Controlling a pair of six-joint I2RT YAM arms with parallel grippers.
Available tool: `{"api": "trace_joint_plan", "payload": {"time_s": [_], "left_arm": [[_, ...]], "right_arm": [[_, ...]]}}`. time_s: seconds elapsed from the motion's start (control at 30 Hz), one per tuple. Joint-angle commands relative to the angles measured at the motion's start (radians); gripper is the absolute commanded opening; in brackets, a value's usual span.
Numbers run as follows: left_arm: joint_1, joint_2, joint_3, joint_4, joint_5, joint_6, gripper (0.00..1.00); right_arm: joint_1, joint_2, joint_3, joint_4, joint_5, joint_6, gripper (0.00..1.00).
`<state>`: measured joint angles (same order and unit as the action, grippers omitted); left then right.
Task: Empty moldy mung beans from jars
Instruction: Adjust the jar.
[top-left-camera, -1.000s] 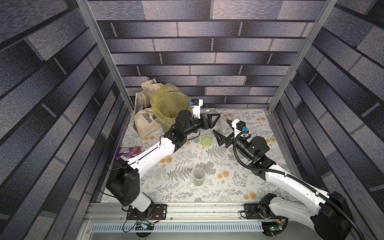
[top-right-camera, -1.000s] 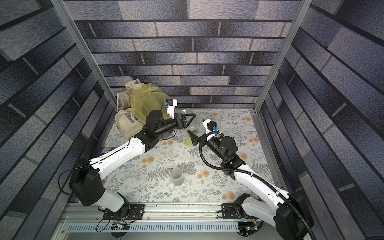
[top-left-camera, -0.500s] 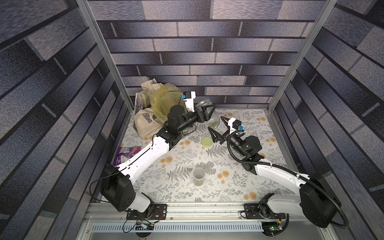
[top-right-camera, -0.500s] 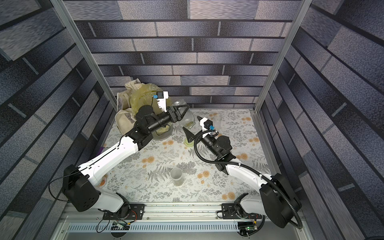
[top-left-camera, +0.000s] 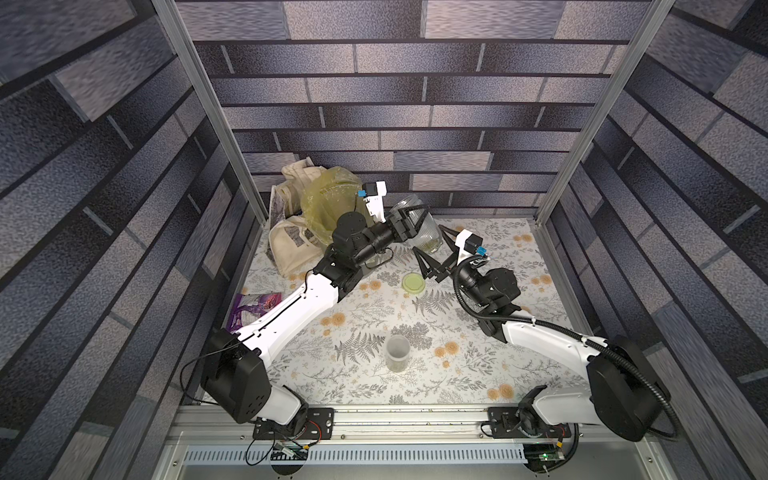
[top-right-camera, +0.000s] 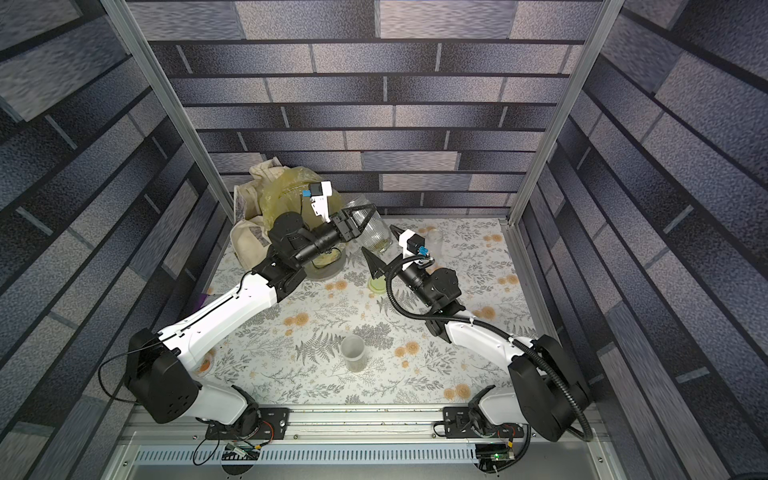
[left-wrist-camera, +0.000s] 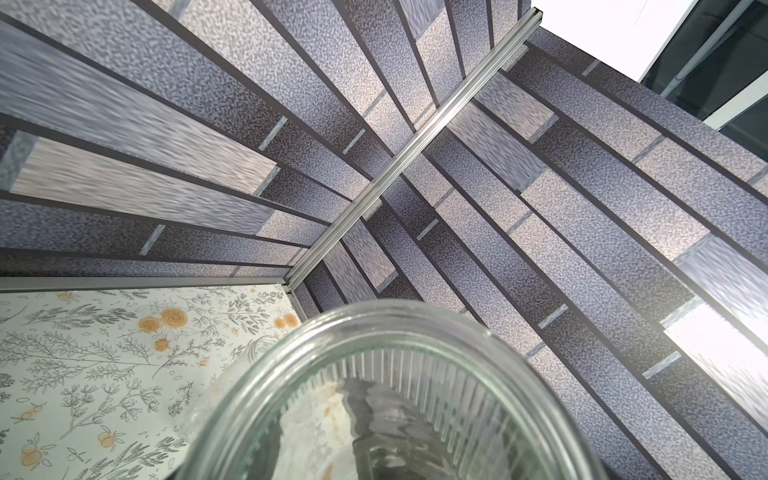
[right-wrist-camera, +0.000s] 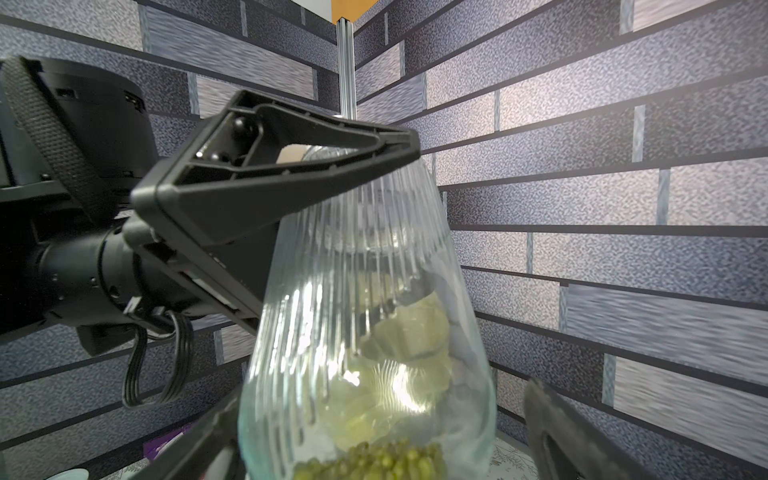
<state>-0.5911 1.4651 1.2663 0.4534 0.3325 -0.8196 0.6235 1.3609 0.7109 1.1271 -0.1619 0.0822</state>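
A wide ribbed clear jar (top-left-camera: 420, 227) (top-right-camera: 371, 227) hangs above the back of the table. My left gripper (top-left-camera: 409, 220) (top-right-camera: 360, 220) is shut on its upper part. Its open mouth (left-wrist-camera: 415, 332) fills the bottom middle of the left wrist view, which hides the fingers. Mung beans (right-wrist-camera: 374, 459) lie in its base. My right gripper (top-left-camera: 434, 251) (top-right-camera: 377, 240) (right-wrist-camera: 374, 451) stands open, a finger on each side of the base. The lime-green lid (top-left-camera: 412, 282) (top-right-camera: 377, 284) lies on the table. A short open jar (top-left-camera: 397, 353) (top-right-camera: 353, 353) stands front-middle.
A yellow-bagged bin (top-left-camera: 328, 203) (top-right-camera: 286, 191) stands back left beside a cloth bag (top-left-camera: 291, 245). A purple packet (top-left-camera: 253, 305) lies at the left edge. Another clear jar (top-right-camera: 434, 240) stands behind the right wrist. Walls close in on three sides.
The left arm has lifted the ribbed jar up and back toward the bin. The right gripper, still open, has swung left and up to the jar's base.
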Motion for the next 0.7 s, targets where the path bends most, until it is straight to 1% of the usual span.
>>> {"api": "trace_joint_plan", "payload": {"time_s": [0.0,0.1,0.17,0.43,0.53,0.67], "left_arm": [[-0.019,-0.015,0.013,0.090,0.023,-0.024,0.40],[-0.044,-0.016,0.024,0.048,0.016,0.024,0.41],[-0.050,-0.012,0.035,0.014,0.020,0.031,0.40],[-0.056,0.017,0.027,0.049,0.040,-0.045,0.40],[-0.062,0.025,0.029,0.049,0.045,-0.060,0.40],[-0.072,0.032,0.027,0.065,0.046,-0.079,0.40]], "right_arm": [[-0.002,0.018,0.034,0.081,-0.007,0.024,0.99],[-0.002,0.029,0.045,0.085,-0.009,0.027,0.99],[-0.002,0.036,0.050,0.090,-0.009,0.027,0.98],[-0.002,0.055,0.062,0.112,0.007,0.024,0.96],[-0.002,0.056,0.066,0.109,0.013,0.023,0.92],[-0.002,0.063,0.076,0.106,0.013,0.022,0.82]]}}
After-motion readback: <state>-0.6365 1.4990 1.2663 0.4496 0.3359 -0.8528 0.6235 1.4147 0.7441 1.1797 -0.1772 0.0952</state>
